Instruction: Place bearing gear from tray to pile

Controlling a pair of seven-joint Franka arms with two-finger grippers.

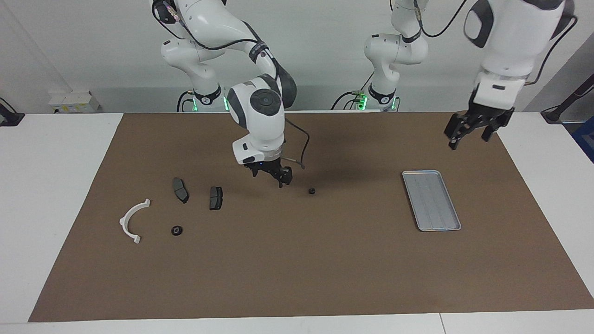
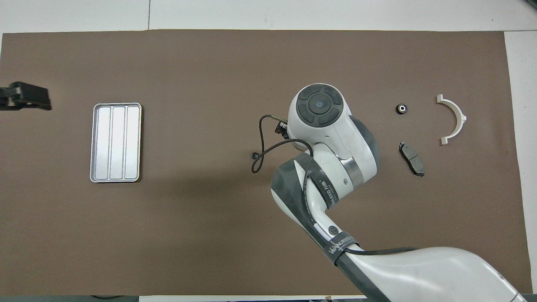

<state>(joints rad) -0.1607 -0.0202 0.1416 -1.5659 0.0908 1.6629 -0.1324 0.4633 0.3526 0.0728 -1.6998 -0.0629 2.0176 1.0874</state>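
The silver tray (image 1: 431,200) (image 2: 116,142) lies bare toward the left arm's end of the table. One small dark bearing gear (image 1: 312,190) (image 2: 254,155) rests on the mat between the tray and the pile. My right gripper (image 1: 271,176) hangs open well above the mat beside this gear, holding nothing. In the overhead view the right arm's wrist covers this gripper. The pile holds a white half-ring bracket (image 1: 132,220) (image 2: 453,119), two dark brake pads (image 1: 180,190) (image 1: 216,198) and a second bearing gear (image 1: 177,230) (image 2: 402,108). My left gripper (image 1: 471,130) (image 2: 29,98) is raised, open and bare, over the mat's edge near the tray.
A brown mat (image 1: 297,278) covers most of the white table. A thin black cable (image 2: 262,142) loops from the right wrist over the mat close to the loose gear. In the overhead view the right arm hides one brake pad; the other (image 2: 412,158) shows.
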